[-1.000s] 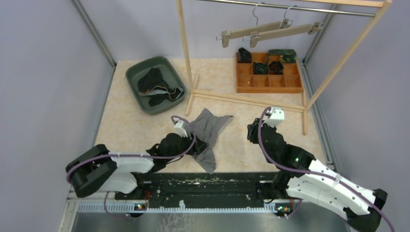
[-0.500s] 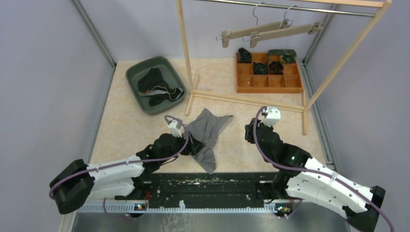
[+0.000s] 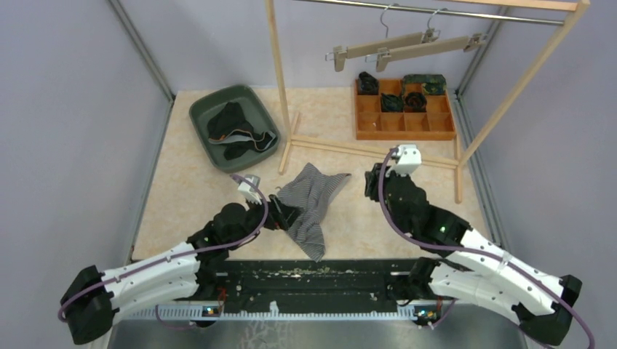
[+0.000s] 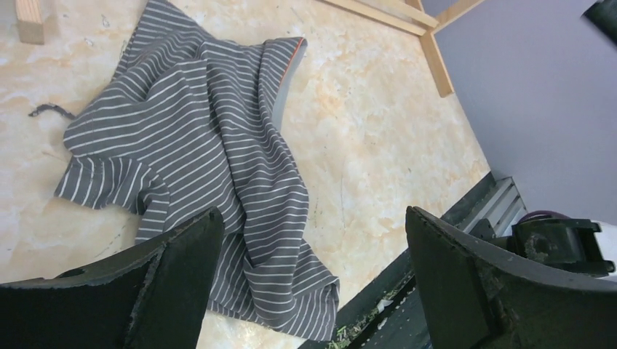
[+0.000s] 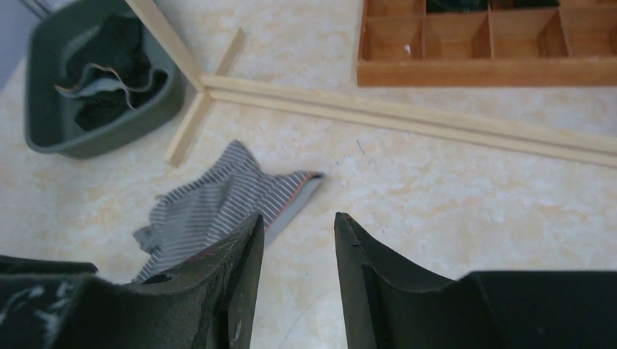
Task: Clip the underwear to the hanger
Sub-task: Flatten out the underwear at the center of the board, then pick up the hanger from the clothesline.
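Tabletop, pale marbled (image 3: 196, 189): carries everything.

Garment rack, light wood (image 3: 276, 80): stands at the far side, with 2 wooden clip hangers (image 3: 407, 45) hung on its rail.

Underwear, grey with thin white stripes (image 3: 311, 195): crumpled on the table in front of the rack base, between the 2 arms and well below the hangers.

Left gripper (image 4: 311, 218): jaws spread wide and empty, poised over the near left part of the cloth. It is not touching.

Right gripper (image 5: 297, 222): jaws a narrow gap apart and empty, just to the right of the cloth. The orange-trimmed corner points toward it.

Step, as I judge it: fetching a hanger with the right gripper. Later, take the waistband edge rather than the bunched middle, so the fabric hangs flat for a clip.
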Controlling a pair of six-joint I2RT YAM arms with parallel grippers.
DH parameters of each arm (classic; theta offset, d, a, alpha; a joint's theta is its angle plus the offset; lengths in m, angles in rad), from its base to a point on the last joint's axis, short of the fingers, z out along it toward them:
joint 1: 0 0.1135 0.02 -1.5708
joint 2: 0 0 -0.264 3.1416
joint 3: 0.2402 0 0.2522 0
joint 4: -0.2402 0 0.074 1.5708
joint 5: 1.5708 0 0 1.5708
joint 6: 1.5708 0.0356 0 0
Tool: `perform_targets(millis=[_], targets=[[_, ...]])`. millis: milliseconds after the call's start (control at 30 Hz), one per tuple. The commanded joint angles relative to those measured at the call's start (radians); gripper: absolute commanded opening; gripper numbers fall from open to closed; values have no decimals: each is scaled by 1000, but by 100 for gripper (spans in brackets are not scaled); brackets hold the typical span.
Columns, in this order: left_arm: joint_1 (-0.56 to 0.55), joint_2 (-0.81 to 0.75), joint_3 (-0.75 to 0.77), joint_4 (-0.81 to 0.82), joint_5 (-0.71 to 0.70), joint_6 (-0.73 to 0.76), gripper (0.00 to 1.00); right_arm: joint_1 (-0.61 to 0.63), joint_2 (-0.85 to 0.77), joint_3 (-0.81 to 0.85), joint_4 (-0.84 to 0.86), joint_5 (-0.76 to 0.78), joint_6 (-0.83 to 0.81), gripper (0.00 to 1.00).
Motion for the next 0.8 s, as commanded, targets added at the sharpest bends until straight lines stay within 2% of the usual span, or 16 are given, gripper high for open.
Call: perform_targets(millis=[0,167,300,400,500,767], targets=[[4,-47,-1,-18,-10,32,99,-14,88,216,110,40,-148,42],[4,-36,-8,-11,12,17,99,-29,250,502,179,115,-301,48],[4,-19,-16,2,39,10,99,-75,384,726,158,96,-355,67],[4,-24,-20,0,45,8,99,-144,488,923,46,52,-317,76],[4,-31,-31,3,38,6,99,-230,591,1093,-73,-71,-239,81],[4,-40,-46,-4,19,10,99,-381,701,1254,-134,-314,-101,83]])
